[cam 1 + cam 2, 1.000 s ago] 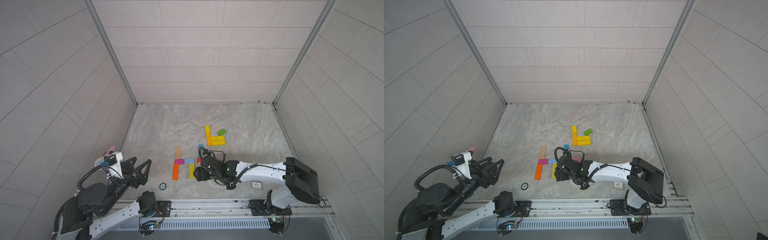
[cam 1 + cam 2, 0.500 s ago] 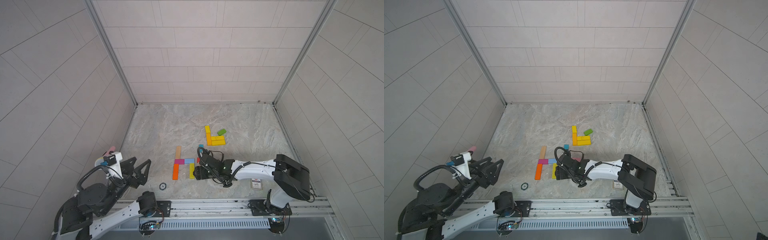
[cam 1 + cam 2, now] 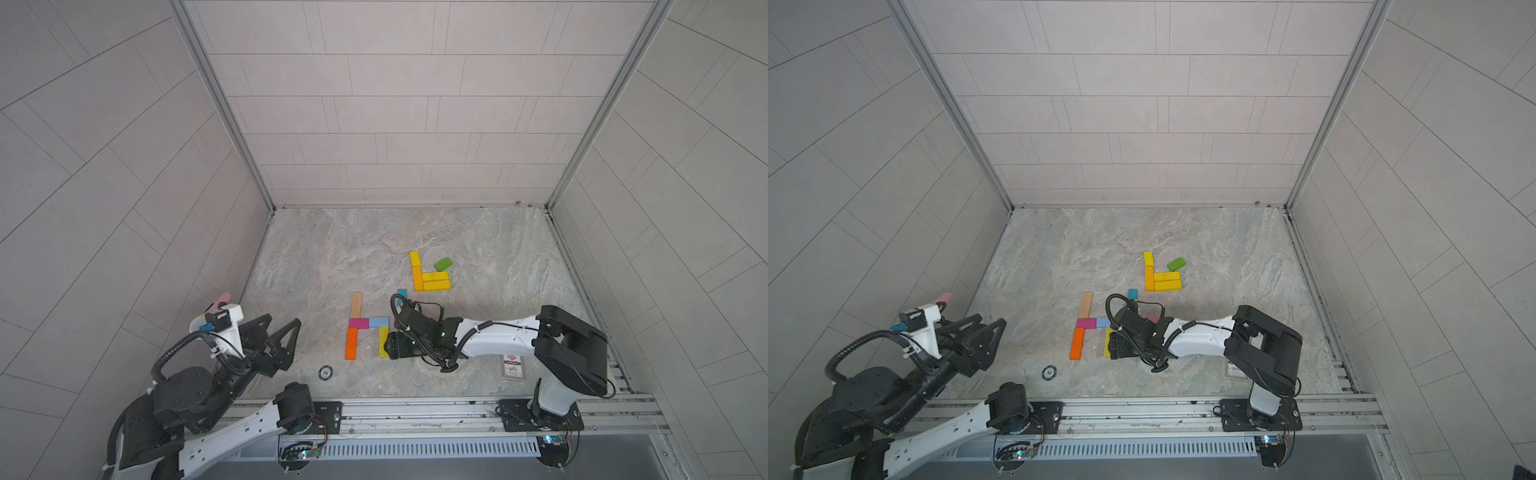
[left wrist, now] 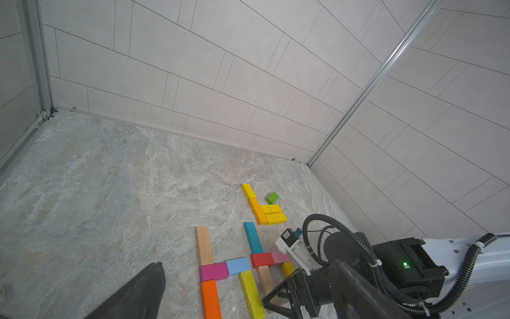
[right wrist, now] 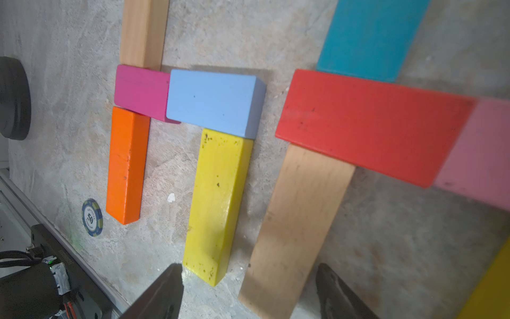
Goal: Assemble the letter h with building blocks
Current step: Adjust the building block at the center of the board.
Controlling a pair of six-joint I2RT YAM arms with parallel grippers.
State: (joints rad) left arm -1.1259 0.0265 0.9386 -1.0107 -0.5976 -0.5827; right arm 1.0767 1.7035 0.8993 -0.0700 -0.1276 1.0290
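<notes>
The building blocks lie flat on the marble floor. A plain wood block (image 3: 356,304), a magenta block (image 3: 358,323), a light blue block (image 3: 378,321), an orange block (image 3: 351,343) and a long yellow block (image 5: 218,204) touch in an h shape. Beside them lie teal (image 5: 367,36), red (image 5: 369,124), pink (image 5: 480,163) and another plain wood block (image 5: 298,221). My right gripper (image 3: 392,347) sits low and open, its fingers (image 5: 165,292) outside the near ends of the yellow and second wood blocks, touching neither. My left gripper (image 3: 282,326) hangs open and empty at the near left.
Yellow and orange blocks (image 3: 430,280) form a cluster farther back, with a green block (image 3: 443,263) beside it. A poker chip (image 3: 325,372) lies near the front edge. A printed card box (image 3: 512,365) lies under the right arm. Tiled walls enclose three sides.
The right arm's elbow has swung left while its gripper stays low by the yellow block, jaws a touch narrower. Blocks and left arm have not moved.
</notes>
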